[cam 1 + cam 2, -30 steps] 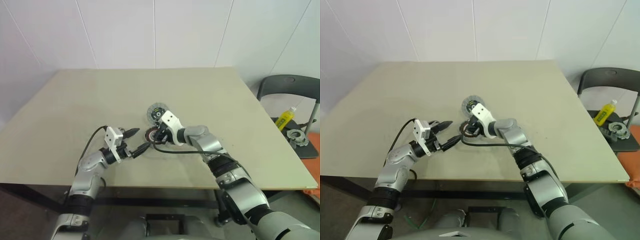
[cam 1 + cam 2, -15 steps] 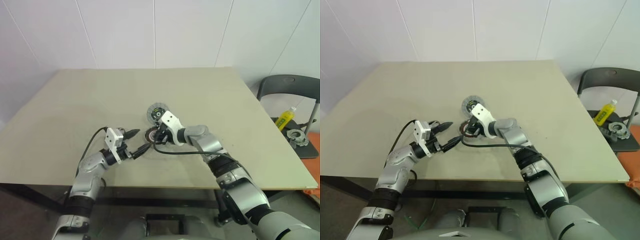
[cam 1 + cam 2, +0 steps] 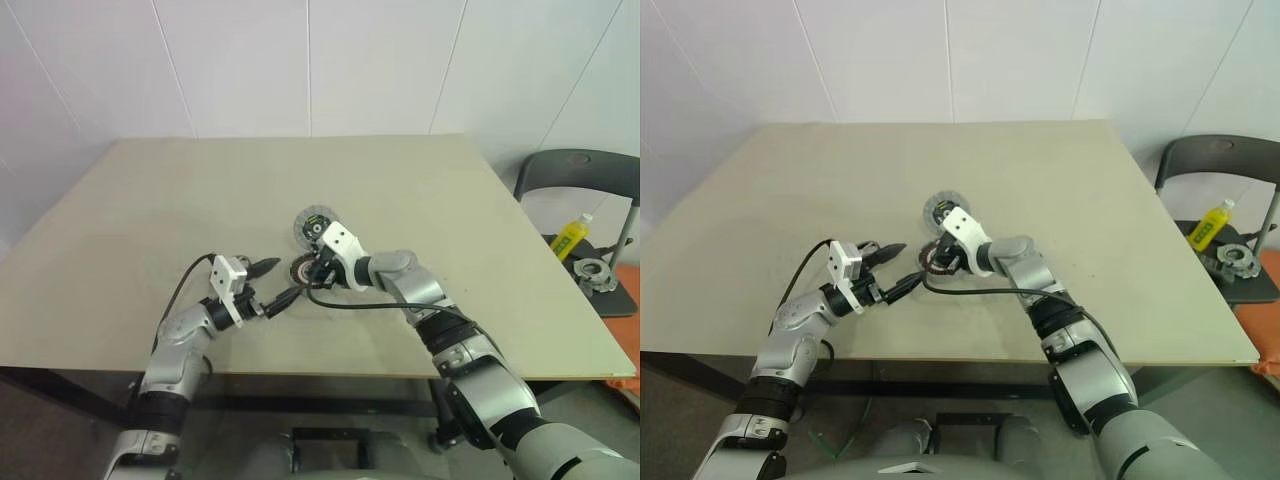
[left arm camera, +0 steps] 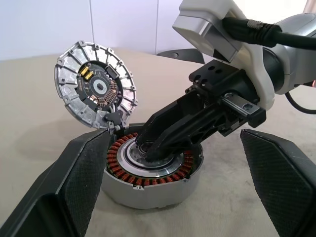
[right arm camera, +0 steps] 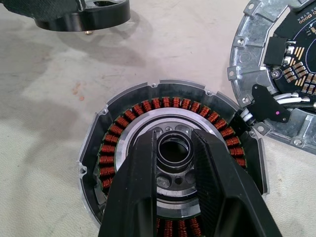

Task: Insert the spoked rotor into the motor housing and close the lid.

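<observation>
The motor housing (image 5: 106,148), a round cup with coppery windings, lies mid-table (image 3: 301,268). My right gripper (image 5: 174,144) reaches down into its pale centre, shut on a small black ring hub that I take for the spoked rotor (image 5: 174,159); its spokes are hidden under the fingers (image 5: 140,197). The lid (image 4: 94,84), a silver ribbed disc with a circuit board inside, tilts up just behind the housing, joined to it by a short wire. My left gripper (image 3: 283,280) hovers close on the housing's left, wide open and empty.
The beige table (image 3: 200,200) is bare apart from a black cable (image 3: 350,303) trailing from the right wrist. A grey chair (image 3: 585,165) at the right carries a yellow bottle (image 3: 571,236) and a metal part (image 3: 592,272).
</observation>
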`<action>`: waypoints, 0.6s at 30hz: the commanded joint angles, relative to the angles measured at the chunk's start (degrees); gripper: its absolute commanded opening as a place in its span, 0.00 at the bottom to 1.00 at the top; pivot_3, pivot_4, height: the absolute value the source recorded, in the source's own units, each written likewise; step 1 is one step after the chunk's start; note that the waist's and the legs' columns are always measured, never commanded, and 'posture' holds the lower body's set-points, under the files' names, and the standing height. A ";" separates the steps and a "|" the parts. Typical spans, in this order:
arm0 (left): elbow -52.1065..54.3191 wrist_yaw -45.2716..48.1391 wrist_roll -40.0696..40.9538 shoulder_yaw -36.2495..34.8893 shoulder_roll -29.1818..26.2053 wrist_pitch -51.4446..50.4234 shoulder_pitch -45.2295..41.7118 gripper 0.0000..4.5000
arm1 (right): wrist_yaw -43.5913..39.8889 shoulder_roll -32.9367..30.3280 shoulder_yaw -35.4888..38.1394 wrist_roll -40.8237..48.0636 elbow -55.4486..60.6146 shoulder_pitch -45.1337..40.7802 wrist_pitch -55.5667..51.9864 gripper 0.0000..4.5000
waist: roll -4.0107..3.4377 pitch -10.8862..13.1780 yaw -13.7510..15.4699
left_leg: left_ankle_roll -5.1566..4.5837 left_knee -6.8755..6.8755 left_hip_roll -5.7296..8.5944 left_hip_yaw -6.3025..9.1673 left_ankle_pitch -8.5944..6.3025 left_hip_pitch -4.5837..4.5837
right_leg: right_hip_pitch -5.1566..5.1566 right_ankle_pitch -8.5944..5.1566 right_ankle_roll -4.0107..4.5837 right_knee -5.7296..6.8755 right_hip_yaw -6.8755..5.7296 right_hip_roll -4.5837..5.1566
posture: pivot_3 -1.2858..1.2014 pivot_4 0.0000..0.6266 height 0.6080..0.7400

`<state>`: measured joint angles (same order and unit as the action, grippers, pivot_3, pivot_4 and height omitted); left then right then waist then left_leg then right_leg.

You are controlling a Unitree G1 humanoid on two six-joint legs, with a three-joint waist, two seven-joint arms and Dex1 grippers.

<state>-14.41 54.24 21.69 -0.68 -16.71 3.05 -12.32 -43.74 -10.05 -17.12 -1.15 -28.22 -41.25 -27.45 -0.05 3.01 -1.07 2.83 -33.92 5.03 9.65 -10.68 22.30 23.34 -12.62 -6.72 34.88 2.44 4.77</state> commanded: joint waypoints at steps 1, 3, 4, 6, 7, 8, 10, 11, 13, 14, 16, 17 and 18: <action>2.66 -0.33 -0.20 0.32 -0.12 0.05 -0.35 1.00 | 0.37 -0.26 -0.52 -0.84 -1.08 -0.06 -0.79 0.15 | -0.01 0.00 -0.01 | 0.00 0.00 0.00 0.00 0.00 0.00 | 0.00 0.00 0.00 0.00 0.00 0.00 | 0.52 0.00 1.00; 2.81 -0.39 -0.19 0.38 -0.14 0.00 -0.26 1.00 | 0.36 -0.40 -0.55 -0.94 -1.29 -0.05 -0.66 0.15 | -0.01 0.00 -0.01 | 0.00 0.00 0.00 0.00 0.00 0.01 | 0.00 0.00 0.00 -0.01 0.00 0.00 | 0.52 0.00 1.00; 2.87 -0.42 -0.17 0.39 -0.14 -0.03 -0.23 1.00 | 0.33 -0.46 -0.56 -0.96 -1.35 -0.05 -0.61 0.15 | -0.01 0.00 -0.01 | 0.00 0.00 0.00 0.00 0.00 0.02 | 0.00 0.00 0.00 -0.03 -0.02 0.00 | 0.52 0.00 1.00; 3.12 -0.52 -0.19 0.48 -0.14 -0.15 -0.15 1.00 | 0.22 -0.71 -0.50 -0.98 -1.44 -0.09 -0.57 0.15 | -0.04 -0.01 -0.05 | 0.00 0.00 -0.01 0.00 0.00 0.06 | 0.00 0.00 0.00 -0.10 -0.04 0.00 | 0.52 0.00 1.00; 3.23 -0.55 -0.19 0.52 -0.15 -0.20 -0.11 1.00 | 0.20 -0.80 -0.45 -0.98 -1.49 -0.13 -0.55 0.15 | -0.06 -0.01 -0.06 | 0.00 0.00 -0.01 0.00 0.00 0.07 | -0.01 0.00 0.00 -0.15 -0.05 0.00 | 0.52 0.00 1.00; 3.31 -0.58 -0.18 0.56 -0.16 -0.24 -0.08 1.00 | 0.19 -0.86 -0.42 -0.98 -1.53 -0.16 -0.53 0.15 | -0.09 -0.02 -0.05 | 0.00 0.00 -0.01 0.01 0.00 0.08 | -0.02 0.00 0.00 -0.21 -0.06 0.00 | 0.52 0.00 1.00; 3.39 -0.57 -0.15 0.70 -0.18 -0.28 -0.02 1.00 | 0.39 -0.91 -0.27 -1.01 -1.77 -0.29 -0.46 0.15 | -0.11 -0.03 -0.03 | 0.00 0.02 -0.01 0.02 0.00 0.10 | -0.06 0.00 0.00 -0.31 -0.06 0.01 | 0.52 0.00 1.00; 3.41 -0.56 -0.14 0.75 -0.19 -0.28 -0.01 1.00 | 0.46 -0.93 -0.21 -1.01 -1.87 -0.34 -0.43 0.15 | -0.11 -0.03 0.00 | 0.00 0.03 -0.01 0.02 -0.01 0.10 | -0.07 0.00 0.00 -0.35 -0.06 0.02 | 0.52 0.00 1.00; 3.41 -0.55 -0.12 0.80 -0.19 -0.30 -0.01 1.00 | 0.47 -1.04 -0.07 -0.99 -2.01 -0.45 -0.41 0.15 | -0.11 -0.03 0.08 | 0.00 0.08 0.00 0.02 0.00 0.11 | -0.08 0.01 0.00 -0.41 -0.06 0.02 | 0.52 0.00 1.00; 3.41 -0.55 -0.14 0.84 -0.20 -0.30 -0.01 1.00 | 0.41 -1.18 0.01 -0.97 -2.10 -0.52 -0.39 0.15 | -0.11 -0.03 0.12 | 0.00 0.10 0.00 0.02 0.00 0.11 | -0.08 0.01 0.00 -0.43 -0.06 0.02 | 0.52 0.00 1.00; 3.44 -0.56 -0.14 0.94 -0.23 -0.32 0.01 1.00 | 0.30 -1.42 0.16 -0.92 -2.26 -0.62 -0.36 0.15 | -0.13 -0.03 0.20 | 0.00 0.12 0.00 0.03 0.00 0.10 | -0.08 0.01 -0.01 -0.43 -0.06 0.02 | 0.52 0.00 1.00; 3.49 -0.57 -0.09 1.00 -0.27 -0.34 0.03 1.00 | 0.26 -1.50 0.19 -0.90 -2.29 -0.64 -0.38 0.15 | -0.13 -0.04 0.23 | 0.00 0.12 0.00 0.03 0.00 0.10 | -0.08 0.01 -0.01 -0.43 -0.06 0.02 | 0.52 0.00 1.00; 3.50 -0.58 -0.07 1.06 -0.32 -0.35 0.05 1.00 | 0.22 -1.51 0.20 -0.85 -2.27 -0.63 -0.47 0.15 | -0.14 -0.04 0.26 | 0.00 0.12 0.00 0.03 0.00 0.10 | -0.08 0.01 -0.01 -0.43 -0.06 0.02 | 0.52 0.00 1.00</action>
<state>-13.29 53.63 21.69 0.48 -16.73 2.73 -11.91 -43.70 -10.28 -16.97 -1.13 -29.00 -41.78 -27.11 -0.18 2.98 -0.82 2.83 -33.80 5.03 9.68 -10.68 22.40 23.26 -12.61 -6.73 34.45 2.38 4.78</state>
